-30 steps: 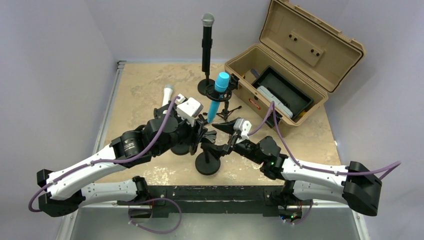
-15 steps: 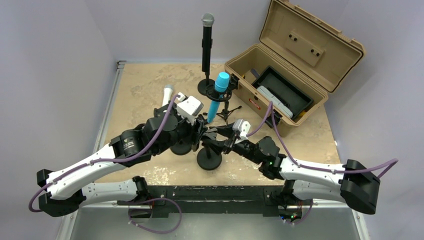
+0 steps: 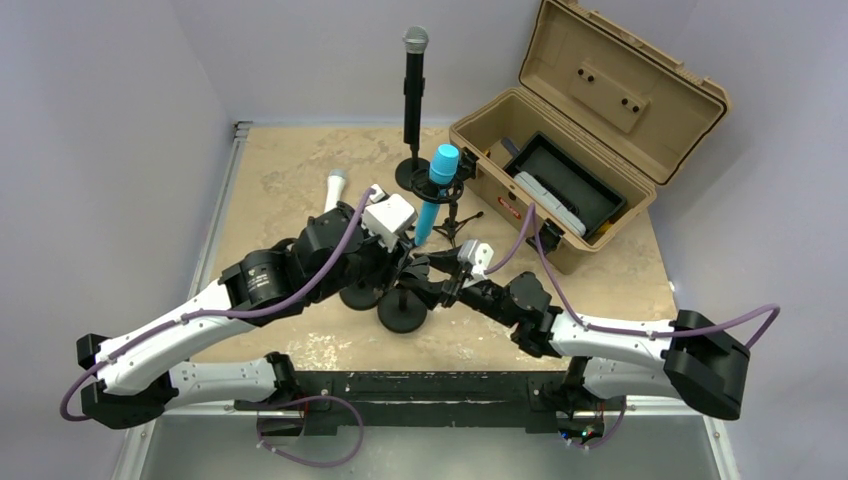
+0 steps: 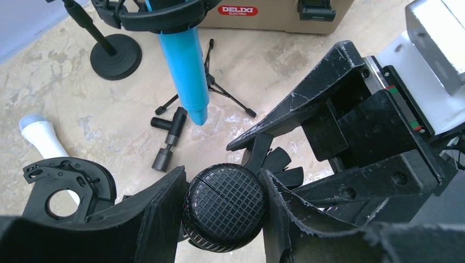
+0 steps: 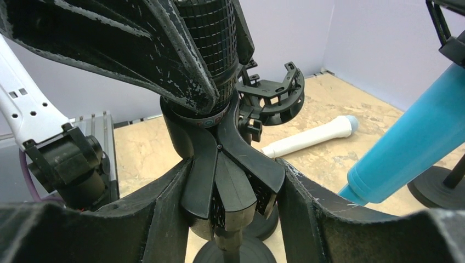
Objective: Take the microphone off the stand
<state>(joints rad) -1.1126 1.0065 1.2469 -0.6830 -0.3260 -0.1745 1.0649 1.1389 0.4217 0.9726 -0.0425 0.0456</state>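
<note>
My left gripper is clamped on the mesh head of the black microphone, and my right gripper is closed on the stand clip just below it. The microphone sits upright in that clip, over the round stand base near the front middle of the table.

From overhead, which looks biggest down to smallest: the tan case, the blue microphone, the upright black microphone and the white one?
1. Tan case, by far.
2. Upright black microphone and blue microphone: too close to rank; black looks longer, blue thicker.
3. White microphone, though it is partly hidden.
</note>
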